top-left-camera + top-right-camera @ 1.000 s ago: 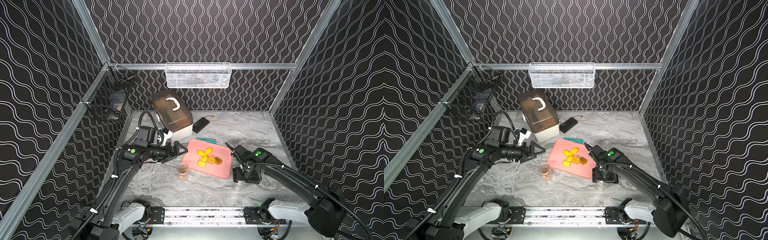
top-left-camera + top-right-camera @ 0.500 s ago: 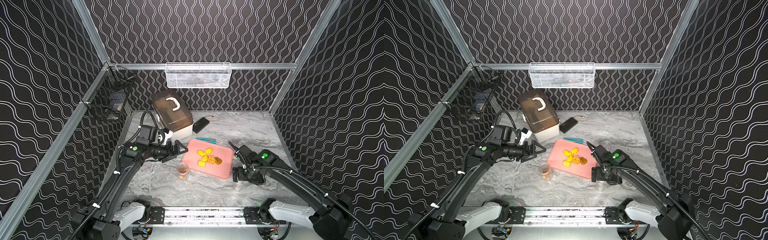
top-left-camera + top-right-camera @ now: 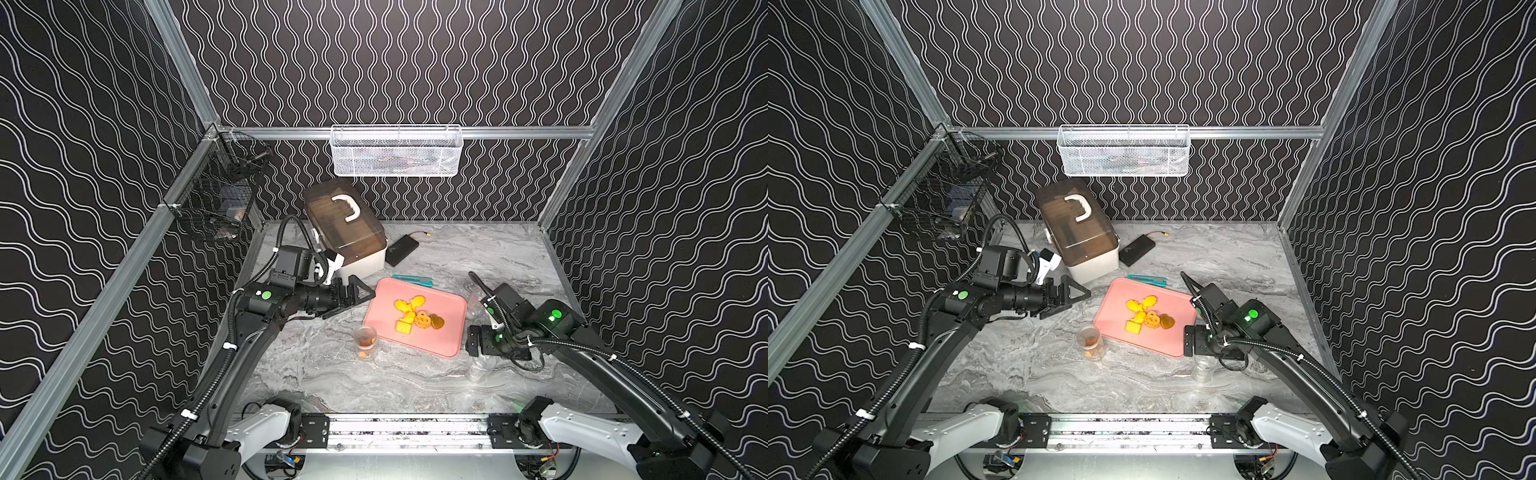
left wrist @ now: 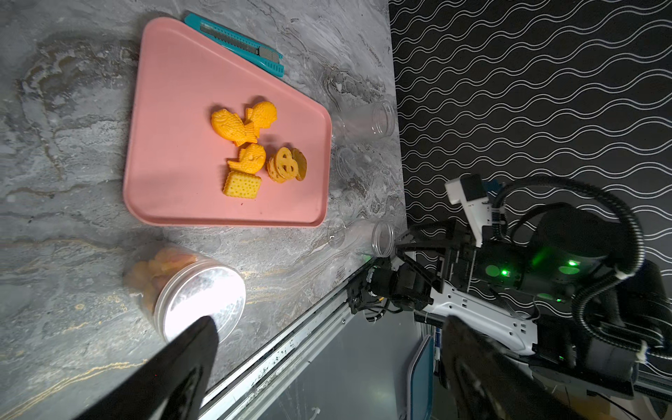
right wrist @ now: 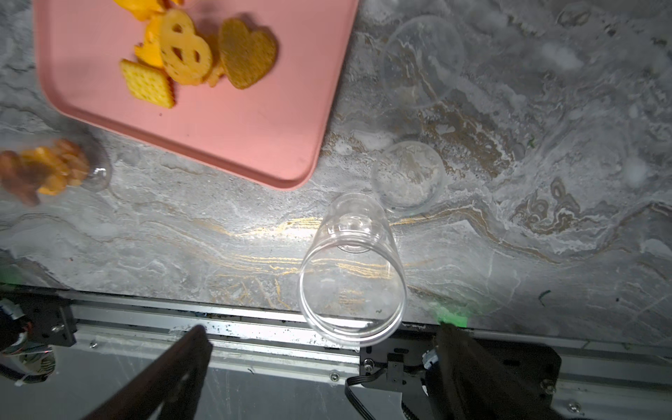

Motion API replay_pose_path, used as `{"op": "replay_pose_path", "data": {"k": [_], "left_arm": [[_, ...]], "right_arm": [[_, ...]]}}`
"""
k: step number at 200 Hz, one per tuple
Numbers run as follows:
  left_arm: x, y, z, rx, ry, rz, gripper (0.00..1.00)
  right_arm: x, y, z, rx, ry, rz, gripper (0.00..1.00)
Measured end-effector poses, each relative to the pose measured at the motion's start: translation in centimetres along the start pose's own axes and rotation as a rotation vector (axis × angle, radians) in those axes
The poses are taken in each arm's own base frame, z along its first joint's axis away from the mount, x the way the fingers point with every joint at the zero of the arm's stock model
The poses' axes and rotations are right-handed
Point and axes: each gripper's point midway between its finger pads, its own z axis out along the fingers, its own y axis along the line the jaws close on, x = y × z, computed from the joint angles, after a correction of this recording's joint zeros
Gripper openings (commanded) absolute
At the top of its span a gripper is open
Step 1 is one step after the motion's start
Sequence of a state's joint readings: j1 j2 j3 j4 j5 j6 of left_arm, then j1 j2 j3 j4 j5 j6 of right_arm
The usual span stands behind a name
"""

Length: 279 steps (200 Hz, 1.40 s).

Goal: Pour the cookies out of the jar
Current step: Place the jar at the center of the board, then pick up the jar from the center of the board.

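Note:
A clear jar (image 3: 365, 341) (image 3: 1090, 341) (image 4: 189, 287) (image 5: 43, 171) stands on the table in front of the pink tray (image 3: 382, 328) (image 3: 1113, 324) (image 4: 171, 109) (image 5: 236, 134), with a shiny lid on it and cookies inside. More cookies (image 3: 415, 316) (image 3: 1147, 318) (image 4: 254, 145) (image 5: 189, 58) lie loose on the tray. My left gripper (image 3: 358, 293) (image 3: 1074, 293) (image 4: 329, 323) hangs open left of the tray, holding nothing. My right gripper (image 3: 478, 349) (image 3: 1196, 347) (image 5: 323, 329) is open just above an empty upright jar (image 3: 484, 366) (image 3: 1203, 369) (image 5: 351, 269), clear of it.
A brown-lidded storage box (image 3: 345, 224) and a black device (image 3: 401, 249) sit at the back. A teal box cutter (image 3: 411, 279) (image 4: 236, 40) lies against the tray's far edge. Clear lids (image 5: 407, 176) and another empty jar (image 4: 367, 120) are right of the tray.
My right gripper has opened wide off the empty jar, which now stands free, and it has risen a little. The left arm has barely shifted.

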State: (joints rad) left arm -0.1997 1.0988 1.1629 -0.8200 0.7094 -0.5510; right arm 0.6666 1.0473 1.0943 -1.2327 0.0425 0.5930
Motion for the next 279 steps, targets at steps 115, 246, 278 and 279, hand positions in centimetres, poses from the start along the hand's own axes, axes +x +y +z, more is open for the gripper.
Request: {"op": "replay_pose_path", "data": {"k": [115, 246, 278, 279], "left_arm": [[0.4, -0.4, -0.8, -0.014, 0.003, 0.046, 0.99], [4.0, 1.8, -2.2, -0.122, 0.033, 0.047, 0.99], [5.0, 3.1, -2.6, -0.194, 0.042, 0.042, 0.99], [5.1, 3.1, -2.7, -0.195, 0.042, 0.042, 0.99]], "right_arm": [[-4.7, 4.9, -7.1, -0.22, -0.173, -0.057, 1.0], [-3.7, 11.2, -5.5, -0.505, -0.011, -0.079, 1.0], [-3.4, 11.3, -4.5, -0.504, 0.011, -0.073, 1.0], [-3.4, 11.3, -4.5, -0.504, 0.012, -0.073, 1.0]]}}
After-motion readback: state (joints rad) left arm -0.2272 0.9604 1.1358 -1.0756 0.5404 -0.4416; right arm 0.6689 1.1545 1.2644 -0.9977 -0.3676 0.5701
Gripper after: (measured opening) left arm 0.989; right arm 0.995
